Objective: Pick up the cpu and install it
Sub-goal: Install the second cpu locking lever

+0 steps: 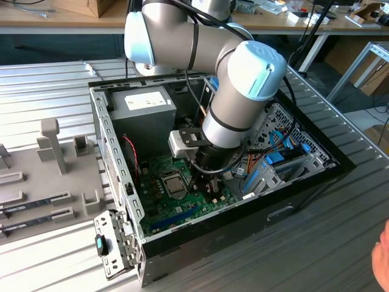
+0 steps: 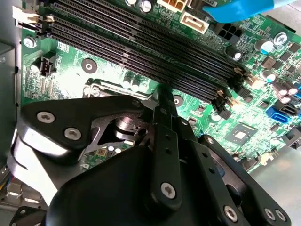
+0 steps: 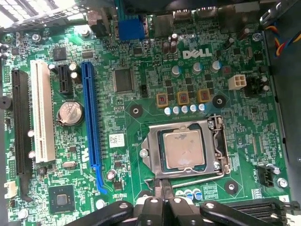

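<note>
The cpu (image 3: 183,148) lies flat in the motherboard's socket, its silver-grey top showing inside the metal socket frame (image 3: 153,146). In the exterior view the cpu (image 1: 174,180) sits in the middle of the green board inside the open computer case. My gripper (image 3: 162,187) hangs just beyond one edge of the socket, its two thin black fingers (image 2: 163,106) pressed together with nothing between them. The fingertips are close to the socket's thin wire lever (image 3: 197,181). In the exterior view the gripper (image 1: 197,176) is beside the socket, on the exterior view's right.
The case walls (image 1: 115,158) ring the board. A grey box with a white label (image 1: 146,103) sits at the back. Black memory slots (image 2: 141,42) run beside the socket, and blue (image 3: 91,127) and white (image 3: 41,113) slots lie farther off. A grey fixture tray (image 1: 48,164) stands outside the case. A hand (image 1: 383,255) shows at the edge.
</note>
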Tool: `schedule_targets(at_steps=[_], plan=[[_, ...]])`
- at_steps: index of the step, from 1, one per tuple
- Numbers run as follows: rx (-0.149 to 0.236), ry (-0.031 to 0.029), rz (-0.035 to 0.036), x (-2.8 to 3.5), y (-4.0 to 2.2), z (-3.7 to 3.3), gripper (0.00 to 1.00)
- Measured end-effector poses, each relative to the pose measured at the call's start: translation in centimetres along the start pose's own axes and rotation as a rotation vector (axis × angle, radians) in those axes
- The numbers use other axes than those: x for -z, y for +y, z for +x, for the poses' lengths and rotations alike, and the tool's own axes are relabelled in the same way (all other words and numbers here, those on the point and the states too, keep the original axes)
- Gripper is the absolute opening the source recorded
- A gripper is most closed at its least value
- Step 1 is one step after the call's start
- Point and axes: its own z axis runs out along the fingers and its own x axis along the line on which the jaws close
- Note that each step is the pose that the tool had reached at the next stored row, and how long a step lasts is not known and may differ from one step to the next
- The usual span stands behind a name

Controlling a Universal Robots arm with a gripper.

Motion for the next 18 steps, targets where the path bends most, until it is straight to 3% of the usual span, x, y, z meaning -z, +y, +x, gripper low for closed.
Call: schedule_targets(at_steps=[5,9,11,12,15,18], plan=[[0.000,-0.0111,0.0022,0.22,0.32,0.03,0.11],[0.001,-0.0156,0.0015,0.99,0.40,0.04,0.11],[0.002,-0.0206,0.0013,1.06,0.47,0.06,0.11],[0.002,-0.0215,0.0014,1.13,0.49,0.06,0.11],[0.002,-0.0221,0.0012,2.16,0.56,0.07,0.11],[0.002,-0.0220,-0.0011,2.47,0.00,0.02,0.11]])
